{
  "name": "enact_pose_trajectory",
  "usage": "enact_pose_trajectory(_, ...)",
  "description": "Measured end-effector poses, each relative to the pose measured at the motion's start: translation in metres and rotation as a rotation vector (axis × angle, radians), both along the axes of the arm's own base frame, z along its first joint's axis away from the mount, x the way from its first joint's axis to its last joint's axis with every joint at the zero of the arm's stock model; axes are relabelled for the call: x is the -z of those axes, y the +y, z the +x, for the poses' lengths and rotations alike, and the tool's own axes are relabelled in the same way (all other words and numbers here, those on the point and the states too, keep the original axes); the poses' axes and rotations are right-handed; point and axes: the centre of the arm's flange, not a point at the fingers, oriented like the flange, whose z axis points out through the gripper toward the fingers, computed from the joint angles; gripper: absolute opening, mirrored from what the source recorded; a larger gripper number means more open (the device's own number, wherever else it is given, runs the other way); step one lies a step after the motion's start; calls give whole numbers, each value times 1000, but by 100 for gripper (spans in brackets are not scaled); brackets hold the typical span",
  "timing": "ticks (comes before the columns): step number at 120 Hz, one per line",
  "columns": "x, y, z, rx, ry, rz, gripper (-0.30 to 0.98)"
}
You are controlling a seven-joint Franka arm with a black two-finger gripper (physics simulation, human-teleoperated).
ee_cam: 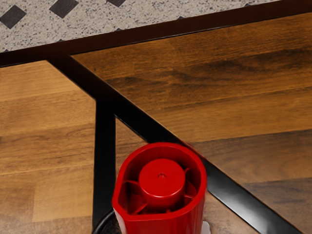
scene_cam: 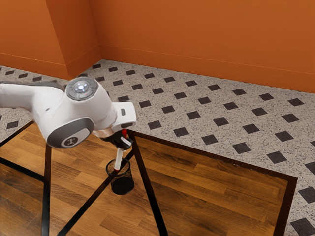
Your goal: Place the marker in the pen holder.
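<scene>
The wrist view's lower edge cuts off the white, red-ended marker [scene_cam: 118, 159], and whether its lower tip (right at the mouth of the round black mesh pen holder [scene_cam: 122, 184]) is inside is hard to tell. The black fingers [scene_cam: 127, 145] grip the marker, red end above them, white barrel slanting below.

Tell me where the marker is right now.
In the exterior view's left half, the marker is held in the gripper, slightly tilted, its lower end at the mouth of the black pen holder.
</scene>
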Motion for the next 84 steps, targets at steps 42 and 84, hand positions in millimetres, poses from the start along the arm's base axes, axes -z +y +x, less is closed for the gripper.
enact_pose_trajectory(42, 29, 12, 19, -21, -29, 14, -7)
enact_pose_trajectory(84, 37, 12, 23, -53, -42, -38, 31)
